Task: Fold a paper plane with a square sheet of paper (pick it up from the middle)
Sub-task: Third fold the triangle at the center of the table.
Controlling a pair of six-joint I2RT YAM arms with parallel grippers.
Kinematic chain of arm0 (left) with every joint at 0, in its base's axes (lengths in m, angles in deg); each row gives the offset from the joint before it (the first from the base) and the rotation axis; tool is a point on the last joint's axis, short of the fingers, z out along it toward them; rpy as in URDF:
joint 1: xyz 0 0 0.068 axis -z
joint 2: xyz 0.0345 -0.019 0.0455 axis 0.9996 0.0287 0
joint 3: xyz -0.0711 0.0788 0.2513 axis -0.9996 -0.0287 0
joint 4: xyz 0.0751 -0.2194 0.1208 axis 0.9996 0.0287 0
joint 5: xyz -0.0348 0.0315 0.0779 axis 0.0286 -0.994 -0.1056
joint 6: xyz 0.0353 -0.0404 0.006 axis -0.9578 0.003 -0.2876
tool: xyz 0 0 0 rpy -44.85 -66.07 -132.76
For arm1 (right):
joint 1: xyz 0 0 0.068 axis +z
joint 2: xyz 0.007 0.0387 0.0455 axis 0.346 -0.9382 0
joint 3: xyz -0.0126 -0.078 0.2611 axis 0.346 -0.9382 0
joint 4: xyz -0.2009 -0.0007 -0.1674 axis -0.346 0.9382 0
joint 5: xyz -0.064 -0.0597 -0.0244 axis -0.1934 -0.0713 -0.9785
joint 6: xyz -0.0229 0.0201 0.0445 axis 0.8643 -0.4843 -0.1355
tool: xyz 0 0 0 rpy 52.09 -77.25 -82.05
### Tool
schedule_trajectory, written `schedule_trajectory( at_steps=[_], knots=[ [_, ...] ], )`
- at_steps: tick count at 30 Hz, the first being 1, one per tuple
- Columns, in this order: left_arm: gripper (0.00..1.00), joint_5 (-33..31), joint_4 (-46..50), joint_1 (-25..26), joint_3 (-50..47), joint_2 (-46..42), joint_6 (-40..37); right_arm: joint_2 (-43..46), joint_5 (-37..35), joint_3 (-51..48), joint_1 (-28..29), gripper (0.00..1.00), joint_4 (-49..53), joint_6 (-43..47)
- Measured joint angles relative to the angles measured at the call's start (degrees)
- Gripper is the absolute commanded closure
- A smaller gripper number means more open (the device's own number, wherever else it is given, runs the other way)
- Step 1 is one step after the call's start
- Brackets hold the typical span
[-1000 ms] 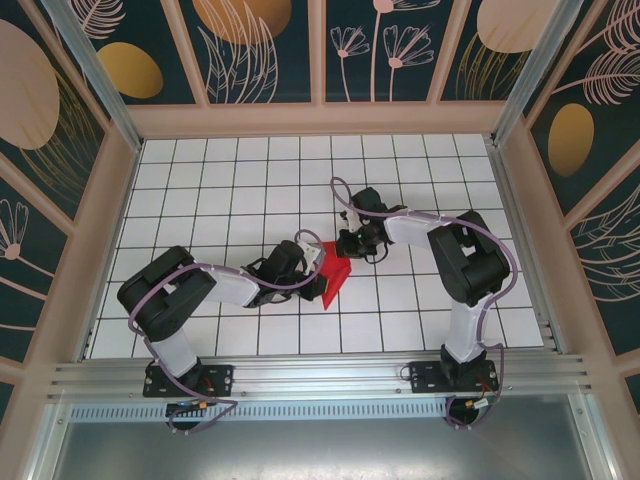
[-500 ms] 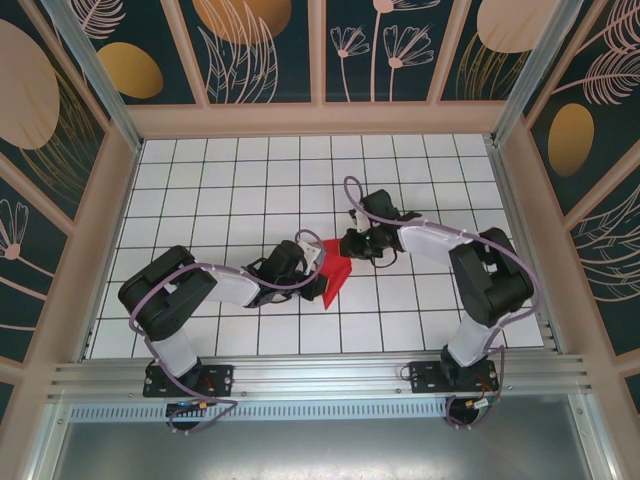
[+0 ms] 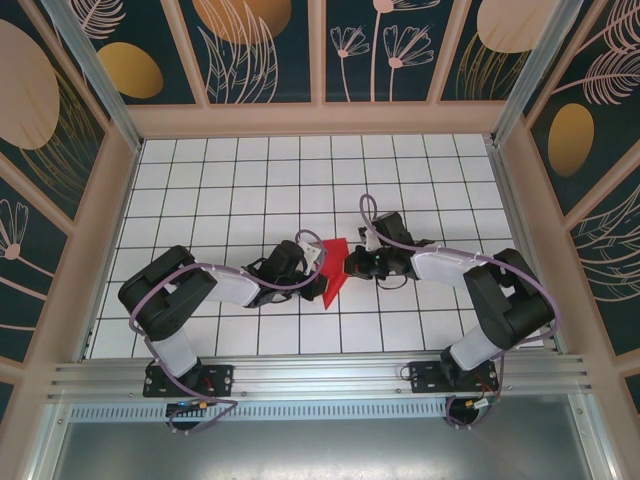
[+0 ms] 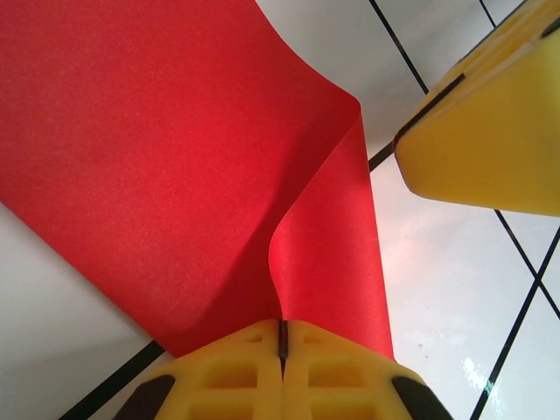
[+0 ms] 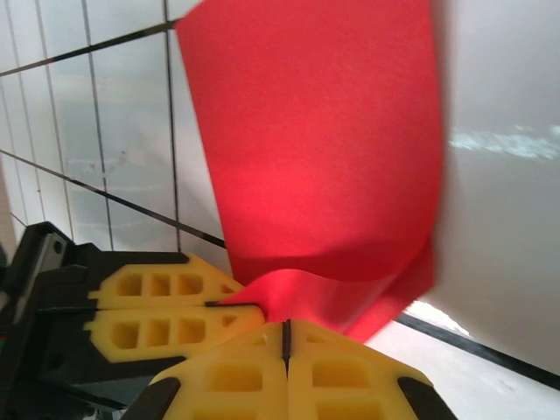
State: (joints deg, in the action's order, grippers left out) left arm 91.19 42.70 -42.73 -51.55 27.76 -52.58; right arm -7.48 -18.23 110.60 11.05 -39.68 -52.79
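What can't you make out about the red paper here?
Top view: outline and creases of the red sheet, too small and partly covered by the left gripper and right gripper.
Left wrist view: its top and left edges, cut off by the frame.
Right wrist view: its right edge, blurred; its pinched part, hidden between the left gripper's fingers.

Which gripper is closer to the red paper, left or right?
The left: it holds it. The left gripper pinches the square sheet of paper from its left side, while the right gripper is shut beside its right edge.
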Motion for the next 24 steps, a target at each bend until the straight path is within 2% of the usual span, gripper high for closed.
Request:
schedule_trajectory(
  at_steps=[5, 13, 17, 24],
  knots=[
    [0.95, 0.0, 0.0, 0.0, 0.0, 0.0, -0.1, -1.4, -1.7, 4.1, 0.4, 0.93, 1.7, 0.3],
    [0.95, 0.0, 0.0, 0.0, 0.1, 0.1, -0.2, -13.8, -10.0, 18.2, 0.4, 0.95, 7.4, 5.8],
    [0.94, 0.0, 0.1, 0.0, 0.1, 0.1, -0.2, -18.1, -11.6, 20.0, 0.4, 0.95, 10.3, 8.7],
    [0.93, -0.4, 0.3, 0.0, 0.2, 0.0, -0.3, -18.8, -12.7, 21.8, 0.5, 0.95, 12.5, 12.3]
  ],
)
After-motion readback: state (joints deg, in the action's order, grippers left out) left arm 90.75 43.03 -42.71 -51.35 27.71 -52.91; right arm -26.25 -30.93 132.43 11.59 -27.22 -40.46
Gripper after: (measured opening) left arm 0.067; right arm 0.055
